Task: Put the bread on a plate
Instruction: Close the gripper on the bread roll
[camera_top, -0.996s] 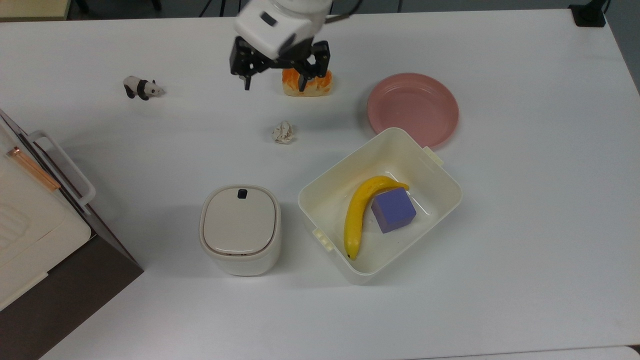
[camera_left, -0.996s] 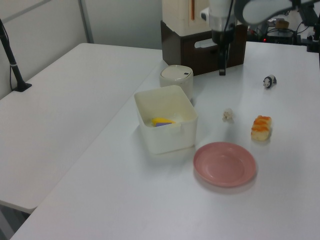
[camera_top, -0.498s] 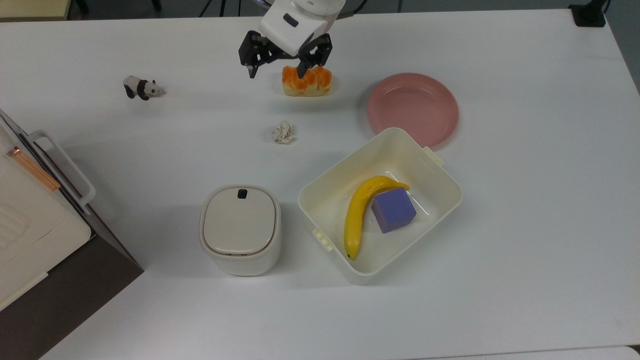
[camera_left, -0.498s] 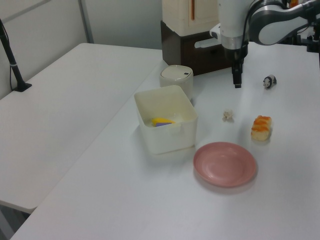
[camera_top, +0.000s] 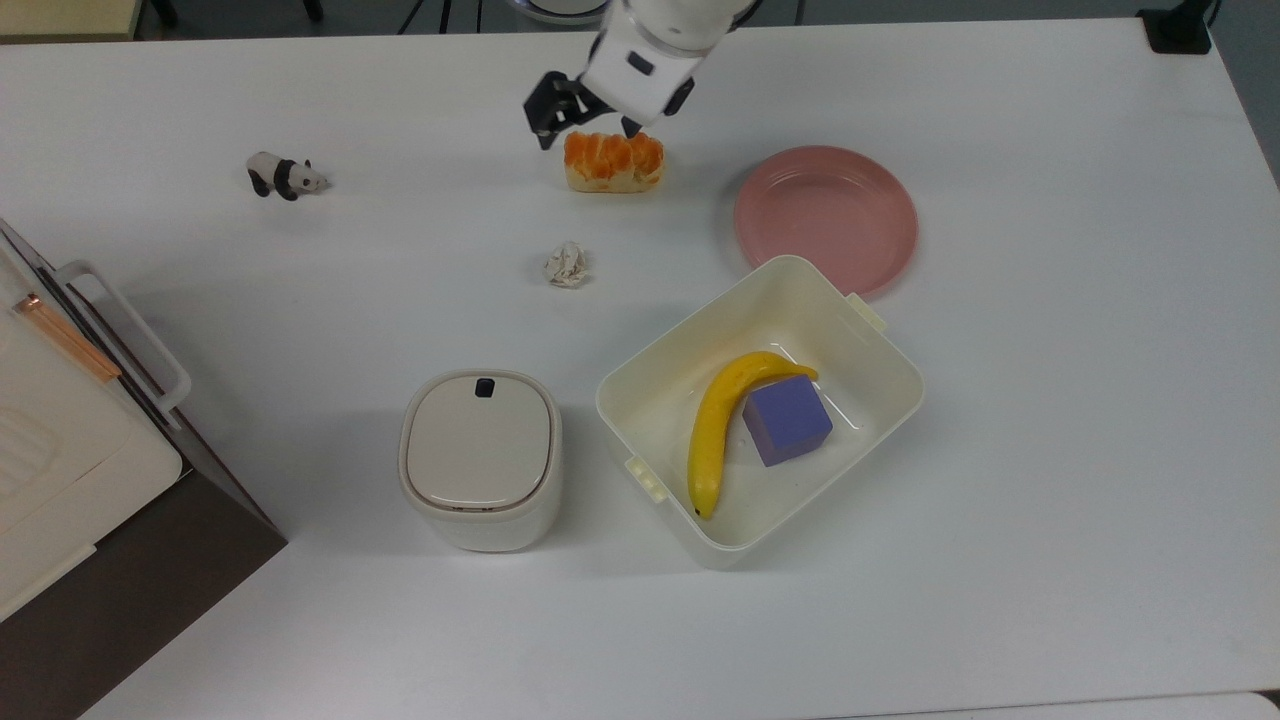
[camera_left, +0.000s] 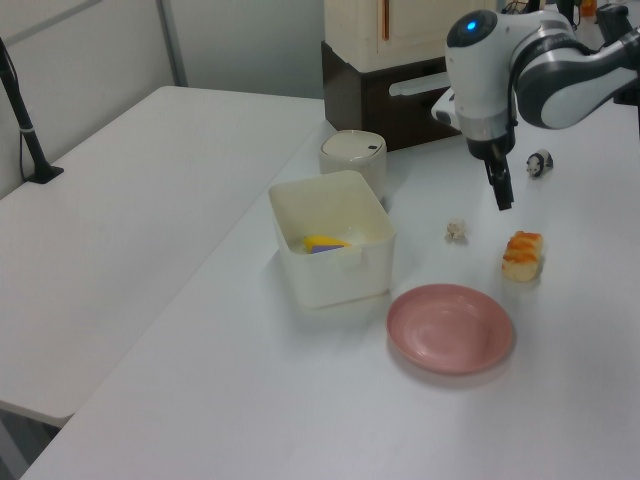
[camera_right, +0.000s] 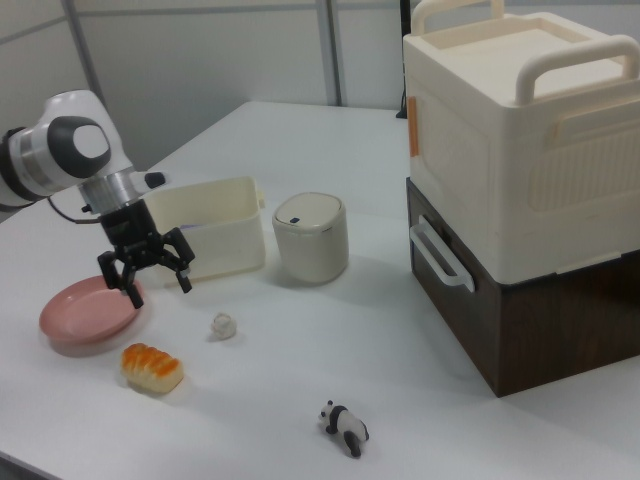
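While the bread (camera_top: 613, 162) lies untouched on the white surface (camera_top: 1050, 450), your gripper (camera_right: 146, 270) hangs above it with the fingers (camera_right: 131, 287) spread wide and nothing between them. In the top view the loaf sits at the far edge of the scene, glossy orange top upward, long axis running left to right. The pink plate (camera_top: 826, 218) rests to the top view's right of it, apart from it, its near rim tucked just behind the cream bin (camera_top: 880, 345).

The spread fingers suggest you are lining up a grasp, not carrying anything. The right view shows the gripper well clear of the loaf in height, so a descent is judged outstanding. The plate lies bare, ready to receive.

Compared with a second ago, the gripper has travelled toward the top view's right: it was then offset to the loaf's left, one finger reaching in front of the bread, and the wrist now sits more nearly over the loaf's far side. In the left view the arm has come nearer and lower, from beside the lidded canister (camera_left: 353, 158) toward the loaf. Bread, plate, paper ball (camera_top: 566, 265) and panda figure (camera_top: 284, 176) have not shifted.

Risk noted: the paper ball sits near the loaf; keep the descent on the bread alone.
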